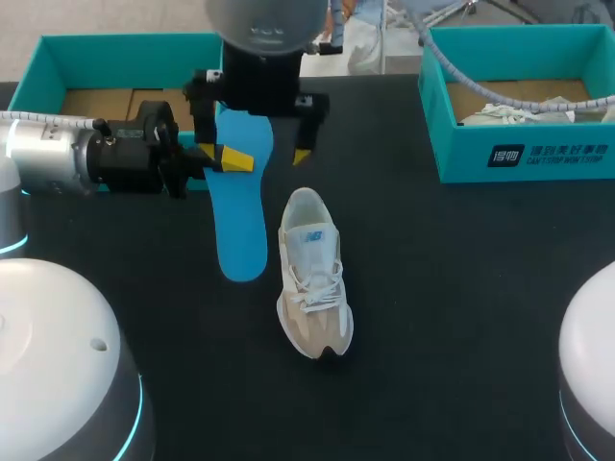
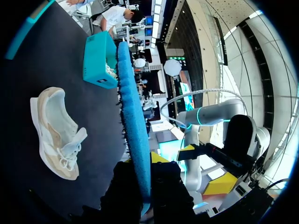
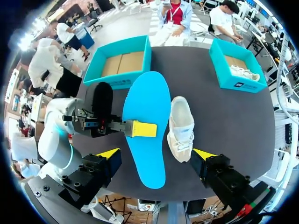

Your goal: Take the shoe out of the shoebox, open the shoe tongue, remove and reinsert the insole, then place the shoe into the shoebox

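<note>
- The left pincer (image 1: 231,160) comes in from the left of the head view. It is clamped on the blue insole (image 1: 240,226), one yellow tip lying on the insole's upper face near its left edge.
- In the left wrist view the insole (image 2: 133,107) is seen edge-on, running straight out from between the fingers.
- The right pincer (image 1: 255,139) hangs from the top centre of the head view, over the insole's upper end. Its fingers are spread wide, one on each side of the insole, and touch nothing.
- In the right wrist view the right pincer (image 3: 156,154) looks down on the insole (image 3: 147,135), with the shoe (image 3: 181,123) just beside the insole.
- The shoe (image 1: 312,279) stands upright on the black surface (image 1: 461,317) in the middle of the head view, outside both boxes, laces up.
- A teal shoebox (image 1: 48,62) sits open at the upper left, showing its cardboard floor.
- A second teal box (image 1: 519,158) at the upper right holds another pale shoe (image 1: 519,113).
</note>
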Robot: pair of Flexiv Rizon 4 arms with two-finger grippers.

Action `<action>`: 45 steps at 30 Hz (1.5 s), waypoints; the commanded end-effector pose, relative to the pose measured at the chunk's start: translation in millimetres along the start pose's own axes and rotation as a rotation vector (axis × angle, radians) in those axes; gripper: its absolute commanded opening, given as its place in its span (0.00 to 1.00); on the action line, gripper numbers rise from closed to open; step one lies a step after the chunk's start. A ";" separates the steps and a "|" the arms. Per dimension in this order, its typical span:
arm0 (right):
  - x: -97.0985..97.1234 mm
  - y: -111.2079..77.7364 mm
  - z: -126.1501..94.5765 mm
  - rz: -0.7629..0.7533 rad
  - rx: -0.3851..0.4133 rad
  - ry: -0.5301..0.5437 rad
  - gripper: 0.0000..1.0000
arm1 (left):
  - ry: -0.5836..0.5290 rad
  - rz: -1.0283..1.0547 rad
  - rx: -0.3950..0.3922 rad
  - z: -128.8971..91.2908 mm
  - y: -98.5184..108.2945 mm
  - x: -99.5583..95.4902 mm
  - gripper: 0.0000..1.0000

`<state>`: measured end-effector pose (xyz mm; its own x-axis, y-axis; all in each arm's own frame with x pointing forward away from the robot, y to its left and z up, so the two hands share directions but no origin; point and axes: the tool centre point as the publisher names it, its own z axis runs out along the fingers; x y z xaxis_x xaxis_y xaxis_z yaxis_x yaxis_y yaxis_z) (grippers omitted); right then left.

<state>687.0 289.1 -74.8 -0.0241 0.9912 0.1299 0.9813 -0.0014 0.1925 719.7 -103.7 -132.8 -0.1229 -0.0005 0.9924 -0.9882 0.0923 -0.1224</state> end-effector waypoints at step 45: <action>-24.2 -0.5 0.3 -0.004 0.001 0.603 1.00 | -0.003 0.000 0.001 -0.6 1.2 0.8 0.00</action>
<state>686.7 279.4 -73.4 -0.0759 0.9249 0.3726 0.9810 0.0023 0.1942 719.6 -103.6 -132.6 -0.1231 -0.0009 0.9924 -0.9882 0.0924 -0.1225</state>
